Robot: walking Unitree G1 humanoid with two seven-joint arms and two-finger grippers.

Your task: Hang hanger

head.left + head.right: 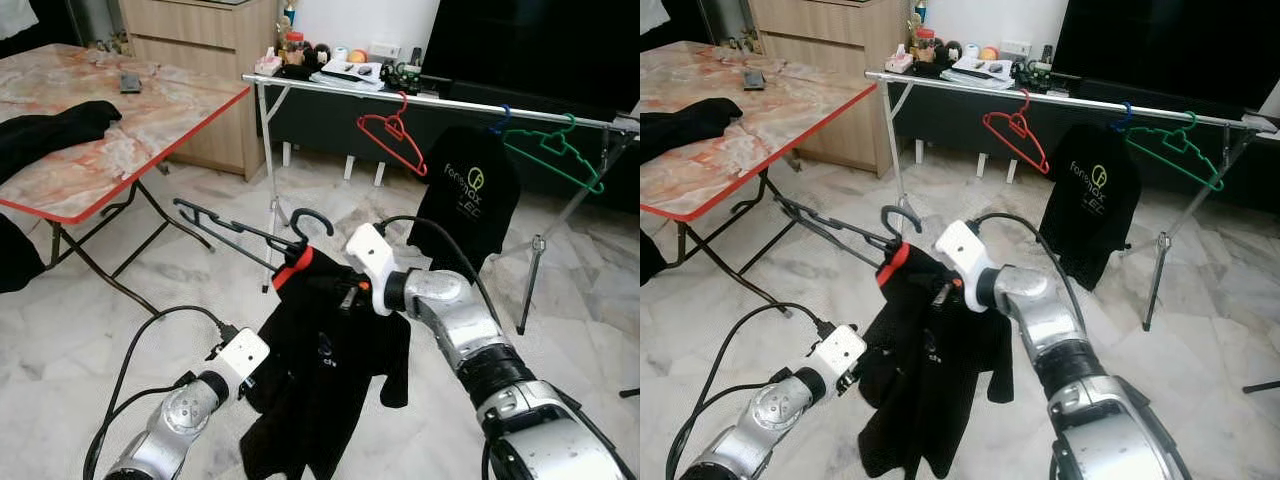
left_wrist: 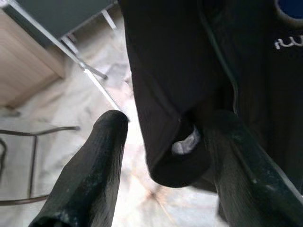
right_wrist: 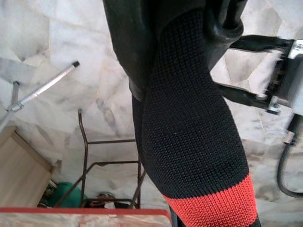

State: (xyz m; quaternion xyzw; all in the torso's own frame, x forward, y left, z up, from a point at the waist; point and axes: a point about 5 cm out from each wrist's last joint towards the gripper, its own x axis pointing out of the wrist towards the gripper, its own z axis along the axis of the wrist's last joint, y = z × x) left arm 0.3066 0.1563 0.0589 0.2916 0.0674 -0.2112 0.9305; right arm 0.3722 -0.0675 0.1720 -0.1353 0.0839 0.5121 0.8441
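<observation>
A black hanger (image 1: 225,226) carries a black shirt (image 1: 330,370) with a red collar band (image 1: 292,268). It is held in mid-air, tilted, with its hook (image 1: 310,222) pointing up. My right gripper (image 1: 335,288) is shut on it at the neck, its fingers buried in the cloth. The collar fills the right wrist view (image 3: 189,142). Lower left, my left gripper (image 2: 165,124) is open beside the shirt's hanging sleeve (image 2: 175,161); the cloth touches one finger (image 2: 236,156). The silver clothes rail (image 1: 450,102) runs across behind.
On the rail hang a red hanger (image 1: 392,135), a green hanger (image 1: 556,152) and a black printed T-shirt (image 1: 466,195). A red-edged folding table (image 1: 130,150) with dark clothes (image 1: 50,130) stands left. A wooden cabinet (image 1: 200,50) is behind it, over a marble floor (image 1: 560,330).
</observation>
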